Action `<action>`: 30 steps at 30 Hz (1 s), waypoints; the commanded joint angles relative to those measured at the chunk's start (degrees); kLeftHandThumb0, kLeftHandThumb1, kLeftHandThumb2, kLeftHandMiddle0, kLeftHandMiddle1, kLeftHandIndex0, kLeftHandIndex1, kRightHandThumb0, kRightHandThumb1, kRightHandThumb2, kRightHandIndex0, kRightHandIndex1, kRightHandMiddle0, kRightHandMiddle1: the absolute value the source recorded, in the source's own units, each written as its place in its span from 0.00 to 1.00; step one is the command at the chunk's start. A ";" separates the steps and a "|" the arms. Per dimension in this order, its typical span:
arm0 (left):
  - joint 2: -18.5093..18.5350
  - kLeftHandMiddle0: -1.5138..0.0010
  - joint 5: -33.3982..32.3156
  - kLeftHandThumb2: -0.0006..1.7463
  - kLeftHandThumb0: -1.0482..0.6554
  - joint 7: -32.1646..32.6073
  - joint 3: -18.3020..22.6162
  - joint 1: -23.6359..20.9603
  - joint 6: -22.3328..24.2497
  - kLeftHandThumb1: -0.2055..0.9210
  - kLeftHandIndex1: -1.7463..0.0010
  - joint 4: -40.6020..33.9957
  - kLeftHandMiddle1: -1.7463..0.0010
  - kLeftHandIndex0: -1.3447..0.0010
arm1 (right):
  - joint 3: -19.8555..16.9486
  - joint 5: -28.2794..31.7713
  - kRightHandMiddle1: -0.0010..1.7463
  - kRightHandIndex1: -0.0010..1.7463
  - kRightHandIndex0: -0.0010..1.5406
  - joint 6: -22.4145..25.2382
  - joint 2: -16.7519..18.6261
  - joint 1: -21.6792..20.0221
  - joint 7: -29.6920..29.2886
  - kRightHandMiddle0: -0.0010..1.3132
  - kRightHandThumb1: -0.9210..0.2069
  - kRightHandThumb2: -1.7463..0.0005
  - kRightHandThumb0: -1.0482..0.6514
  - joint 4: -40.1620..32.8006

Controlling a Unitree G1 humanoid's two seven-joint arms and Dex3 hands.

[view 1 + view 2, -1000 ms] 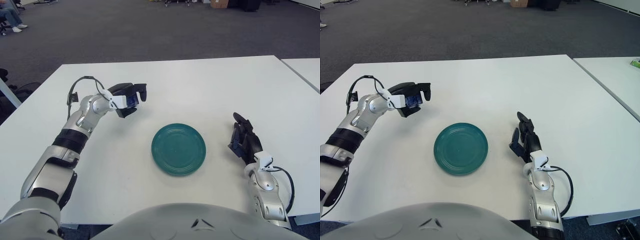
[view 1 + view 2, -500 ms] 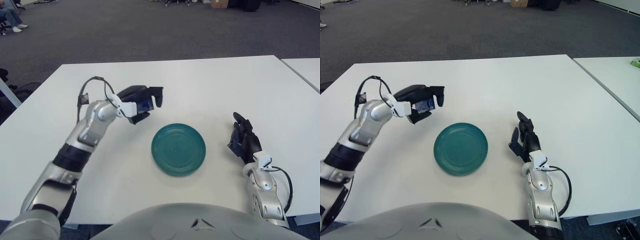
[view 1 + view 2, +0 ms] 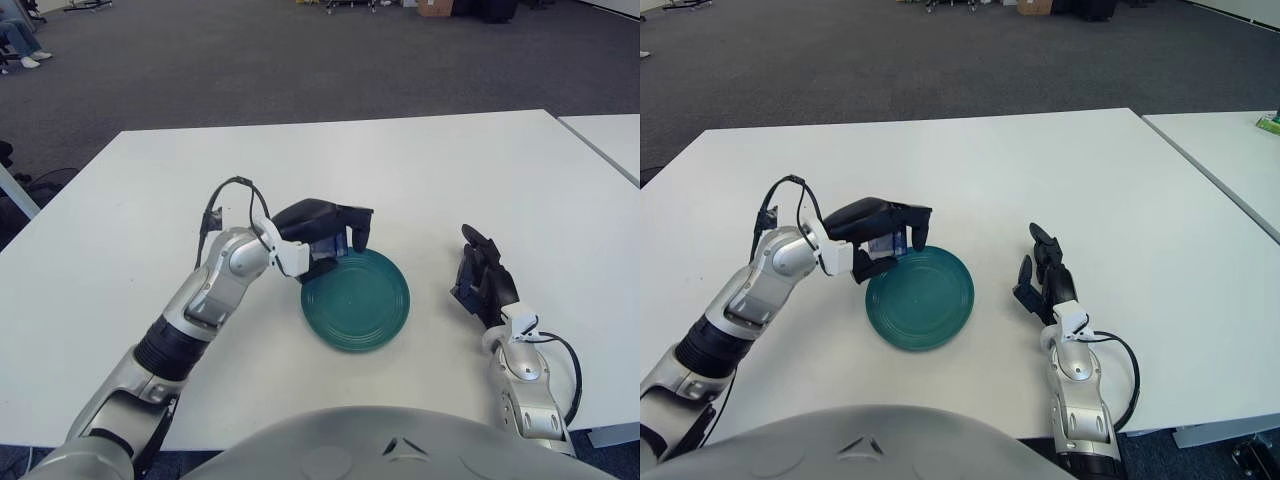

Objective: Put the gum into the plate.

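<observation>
A round teal plate [image 3: 362, 306] lies on the white table [image 3: 400, 170] near its front middle. My left hand [image 3: 330, 236] is shut on the gum [image 3: 330, 247], a small blue pack held between its black fingers. The hand hovers over the plate's upper left rim, just above it. The gum is partly hidden by the fingers. It also shows in the right eye view [image 3: 885, 243]. My right hand [image 3: 482, 282] rests on the table to the right of the plate, fingers spread and holding nothing.
A second white table [image 3: 1240, 150] stands to the right across a narrow gap. Dark carpet floor lies beyond the far table edge.
My left hand has carried the gum to the right and toward me, from the table's left part to above the plate's left rim. The right hand has stayed put.
</observation>
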 commanded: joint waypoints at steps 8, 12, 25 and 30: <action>-3.35 0.48 4.32 0.92 0.62 -2.92 -7.62 1.56 1.94 0.23 0.00 -6.20 0.04 0.53 | 1.04 -0.69 0.22 0.00 0.08 3.18 0.25 2.14 -0.05 0.00 0.00 0.40 0.13 2.47; -3.49 0.49 5.68 0.93 0.62 -2.89 -9.04 1.37 0.94 0.22 0.00 -6.13 0.02 0.52 | 1.09 -0.24 0.21 0.00 0.07 3.48 0.18 2.18 0.39 0.00 0.00 0.40 0.13 2.36; -2.27 0.47 6.83 0.90 0.62 -5.22 -9.73 0.00 -1.04 0.23 0.06 -4.30 0.03 0.51 | 0.75 -0.01 0.17 0.00 0.06 2.83 0.55 1.43 -0.31 0.00 0.00 0.40 0.12 3.74; -2.09 0.68 8.49 0.71 0.61 -6.32 -10.50 0.18 -0.49 0.51 0.02 -4.10 0.00 0.67 | 0.92 -1.11 0.17 0.00 0.06 1.52 0.66 1.68 -1.51 0.00 0.00 0.40 0.12 4.17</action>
